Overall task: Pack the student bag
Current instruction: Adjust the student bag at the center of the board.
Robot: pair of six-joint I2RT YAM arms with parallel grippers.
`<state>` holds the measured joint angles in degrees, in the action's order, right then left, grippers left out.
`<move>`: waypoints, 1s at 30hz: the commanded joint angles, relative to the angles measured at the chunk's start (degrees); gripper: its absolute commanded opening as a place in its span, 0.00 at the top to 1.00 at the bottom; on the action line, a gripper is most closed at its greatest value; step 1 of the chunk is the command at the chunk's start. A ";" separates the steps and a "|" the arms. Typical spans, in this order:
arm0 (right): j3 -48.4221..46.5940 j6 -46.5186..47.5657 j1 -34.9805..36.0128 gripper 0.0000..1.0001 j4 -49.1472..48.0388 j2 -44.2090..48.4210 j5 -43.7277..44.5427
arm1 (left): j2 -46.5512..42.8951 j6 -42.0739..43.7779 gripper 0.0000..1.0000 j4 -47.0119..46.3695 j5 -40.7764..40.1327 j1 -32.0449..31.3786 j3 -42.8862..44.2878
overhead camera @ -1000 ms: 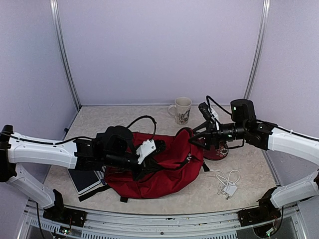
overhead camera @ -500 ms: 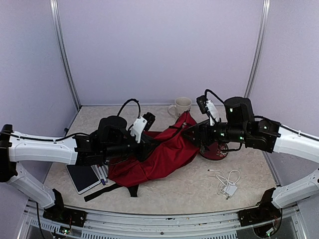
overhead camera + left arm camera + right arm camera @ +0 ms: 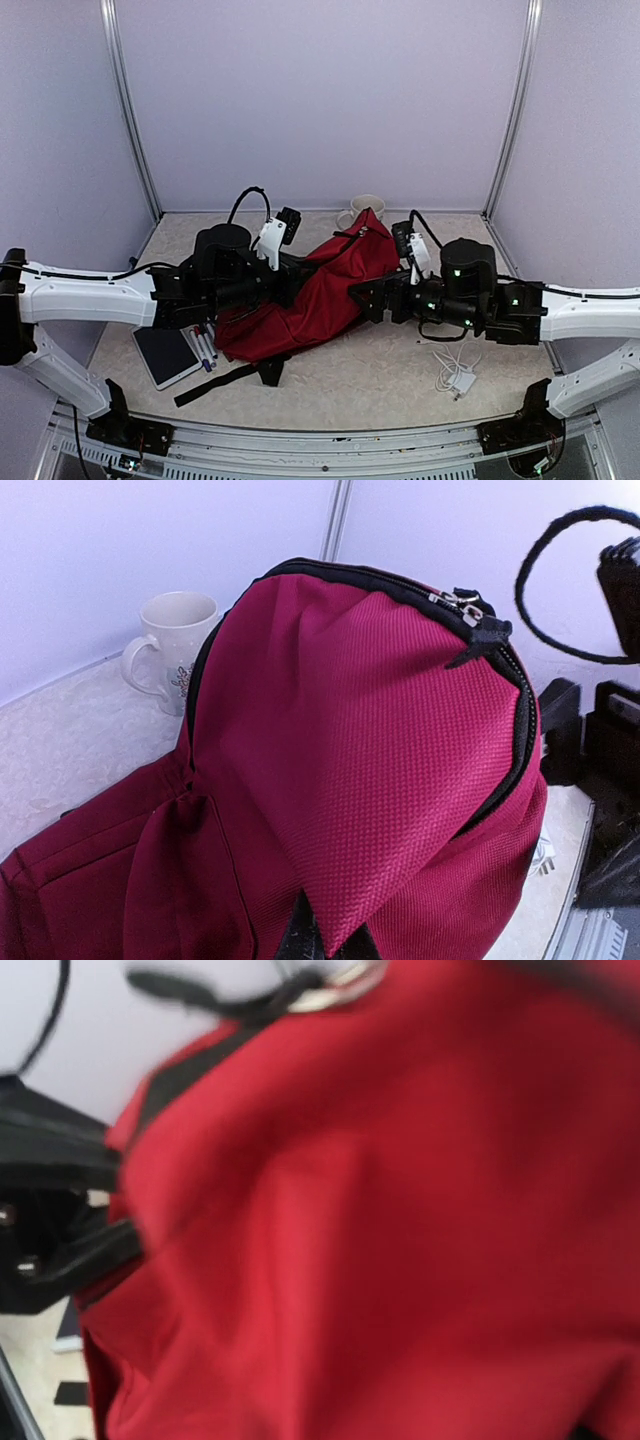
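The student bag point(image 3: 325, 295) is a dark red backpack, hoisted so that its top corner point(image 3: 372, 218) points up and back while its lower end rests on the table. My left gripper point(image 3: 292, 282) is shut on a fold of its fabric; the left wrist view shows the cloth pinched between the fingertips point(image 3: 325, 942), and the bag point(image 3: 380, 750) with its black zipper rises above them. My right gripper point(image 3: 362, 298) sits low against the bag's right side, fingers spread, holding nothing. Blurred red fabric point(image 3: 380, 1240) fills the right wrist view, and the fingers are hidden there.
A white mug point(image 3: 360, 207) stands behind the bag, also seen in the left wrist view point(image 3: 172, 640). A tablet point(image 3: 165, 355) and pens point(image 3: 204, 345) lie at the left. A white charger cable point(image 3: 456, 370) lies at the right. A black strap point(image 3: 228, 382) trails toward the front edge.
My left gripper has lifted the bag up and back, standing it on end. My right gripper has let go of the bag's top, opened, and moved slightly left along its side.
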<state>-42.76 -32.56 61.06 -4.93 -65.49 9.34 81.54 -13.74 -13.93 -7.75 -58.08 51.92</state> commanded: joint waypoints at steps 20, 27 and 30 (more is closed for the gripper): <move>12.62 19.88 -23.50 1.00 -11.47 2.13 -38.09 | -9.38 2.53 1.00 -7.02 9.72 5.16 -2.38; 11.36 26.15 -27.33 1.00 -5.47 2.06 -45.41 | -11.19 3.38 1.00 -4.64 6.79 5.70 -2.88; 10.01 25.95 -27.39 1.00 -5.87 0.30 -46.98 | -10.25 3.10 1.00 -4.81 7.09 4.88 -2.88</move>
<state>-33.85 -9.58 38.81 -21.50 -64.31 -38.83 77.01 -11.16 -16.78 10.20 -57.74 49.39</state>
